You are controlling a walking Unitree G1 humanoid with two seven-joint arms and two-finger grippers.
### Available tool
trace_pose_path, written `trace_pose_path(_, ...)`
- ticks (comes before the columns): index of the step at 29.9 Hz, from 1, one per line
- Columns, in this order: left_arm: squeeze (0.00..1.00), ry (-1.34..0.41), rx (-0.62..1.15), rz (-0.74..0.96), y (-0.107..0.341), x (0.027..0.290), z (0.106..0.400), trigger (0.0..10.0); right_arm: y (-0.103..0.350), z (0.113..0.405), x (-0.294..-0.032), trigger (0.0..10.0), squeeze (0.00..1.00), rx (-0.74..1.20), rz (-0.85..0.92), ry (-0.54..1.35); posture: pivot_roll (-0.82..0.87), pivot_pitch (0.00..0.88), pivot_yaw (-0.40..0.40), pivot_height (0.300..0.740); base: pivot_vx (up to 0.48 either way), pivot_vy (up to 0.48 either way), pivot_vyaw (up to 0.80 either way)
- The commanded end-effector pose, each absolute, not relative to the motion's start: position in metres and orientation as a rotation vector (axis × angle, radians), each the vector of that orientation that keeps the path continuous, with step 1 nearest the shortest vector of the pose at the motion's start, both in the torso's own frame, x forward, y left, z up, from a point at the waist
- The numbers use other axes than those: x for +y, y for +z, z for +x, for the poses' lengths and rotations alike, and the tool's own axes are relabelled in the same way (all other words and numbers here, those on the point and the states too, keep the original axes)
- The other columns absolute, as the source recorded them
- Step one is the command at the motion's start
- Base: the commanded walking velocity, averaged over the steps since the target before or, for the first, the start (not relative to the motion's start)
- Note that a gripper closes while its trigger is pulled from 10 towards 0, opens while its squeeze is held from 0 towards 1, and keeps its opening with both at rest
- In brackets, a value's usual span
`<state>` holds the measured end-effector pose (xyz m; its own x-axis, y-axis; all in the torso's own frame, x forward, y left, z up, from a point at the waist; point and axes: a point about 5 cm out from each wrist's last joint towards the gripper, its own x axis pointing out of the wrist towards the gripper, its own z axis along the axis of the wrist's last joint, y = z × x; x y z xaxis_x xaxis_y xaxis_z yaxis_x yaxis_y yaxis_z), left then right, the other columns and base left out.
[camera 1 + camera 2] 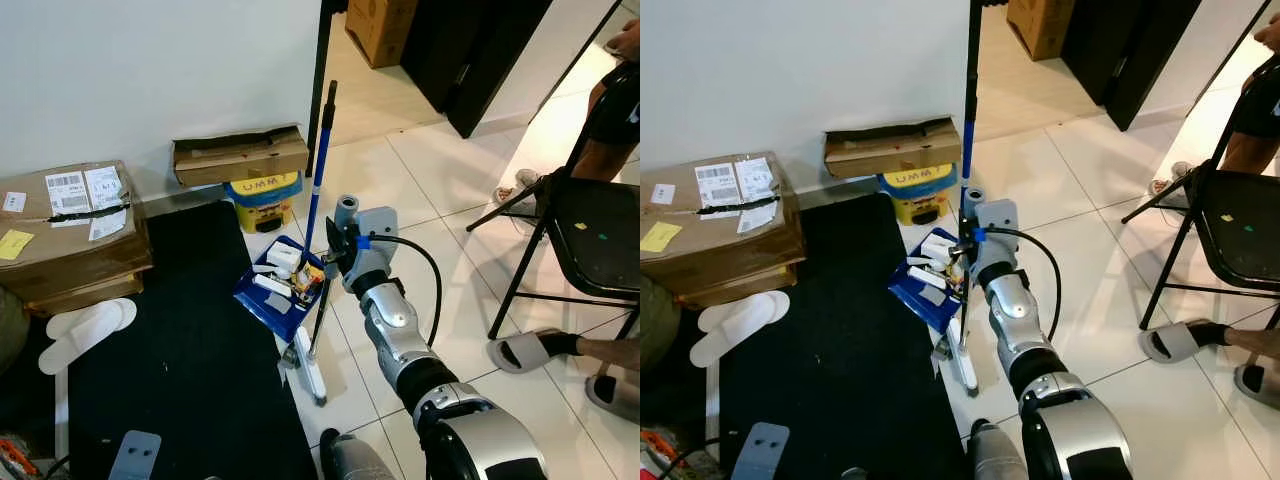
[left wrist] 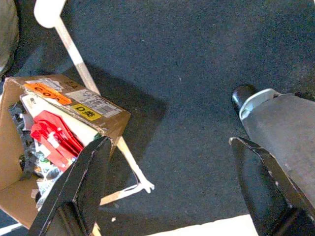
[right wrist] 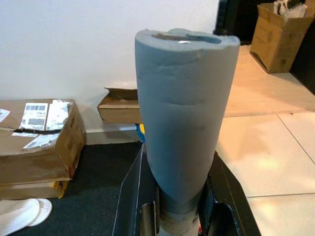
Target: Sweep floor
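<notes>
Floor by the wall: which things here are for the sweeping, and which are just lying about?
For sweeping: broom, held in right gripper; blue dustpan; litter in it.
Lying about: cardboard boxes; white slippers; yellow tub; folding chair.

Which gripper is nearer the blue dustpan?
Right. The right gripper holds a grey-handled tool right beside the blue dustpan; the left gripper hangs open over the black mat.

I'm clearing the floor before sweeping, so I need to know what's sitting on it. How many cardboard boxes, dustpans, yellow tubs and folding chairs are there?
Cardboard boxes: 5 (labelled box, box under it, flat box by the wall, hallway box, open box)
Blue dustpan: 1
Yellow tub: 1
Folding chair: 1
Total: 8
</notes>
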<state>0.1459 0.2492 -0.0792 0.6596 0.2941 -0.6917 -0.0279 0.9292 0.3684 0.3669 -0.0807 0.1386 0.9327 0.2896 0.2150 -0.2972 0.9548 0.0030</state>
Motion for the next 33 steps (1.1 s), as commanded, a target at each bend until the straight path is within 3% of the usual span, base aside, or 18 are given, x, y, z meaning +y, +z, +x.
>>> trace_pose_path(1, 0.00, 0.178, 0.892, 0.335, -0.087, 0.243, 0.132, 10.0, 0.131, 0.364, -0.079, 10.0, 0.00, -0.180, 0.087, 0.297, -0.07, 0.221, -0.029, 0.740, 0.000, 0.000, 0.00)
trace_pose_path(13, 0.00, 0.164, 0.900, 0.340, -0.088, 0.239, 0.133, 10.0, 0.139, 0.370, -0.075, 10.0, 0.00, -0.143, 0.322, 0.233, -0.07, 0.211, -0.025, 0.740, 0.000, 0.000, 0.00)
trace_pose_path(24, 0.00, 0.159, 0.901, 0.342, -0.088, 0.238, 0.134, 10.0, 0.141, 0.371, -0.076, 10.0, 0.00, -0.149, 0.336, 0.221, -0.07, 0.205, -0.026, 0.740, 0.000, 0.000, 0.00)
trace_pose_path(31, 0.00, 0.158, 0.896, 0.336, -0.088, 0.236, 0.138, 10.0, 0.163, 0.377, -0.083, 10.0, 0.00, -0.257, 0.284, 0.211, -0.07, 0.193, -0.030, 0.740, 0.000, 0.000, 0.00)
trace_pose_path(33, 0.00, 0.156, 0.896, 0.333, -0.088, 0.233, 0.140, 10.0, 0.174, 0.383, -0.081, 10.0, 0.00, -0.223, 0.350, 0.293, -0.07, 0.175, -0.030, 0.740, 0.000, 0.000, 0.00)
